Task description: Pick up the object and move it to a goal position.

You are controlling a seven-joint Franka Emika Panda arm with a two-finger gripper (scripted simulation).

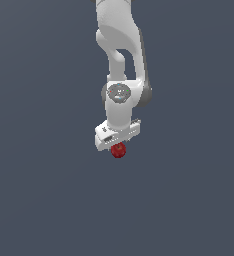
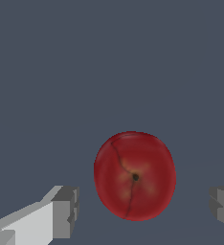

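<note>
This is a simulated scene and no real room: everything sits against one flat, even slate-grey ground (image 1: 39,200) with no walls, furniture, edges or shadows to mark a home, lab or workshop. The white robot arm (image 1: 120,45) is rendered in smooth, untextured surfaces, and the gripper's fingers (image 2: 66,211) in the wrist view are plain blocky grey shapes (hard-edged, like simple computer models). The same uniform grey fills both views from border to border.
</note>
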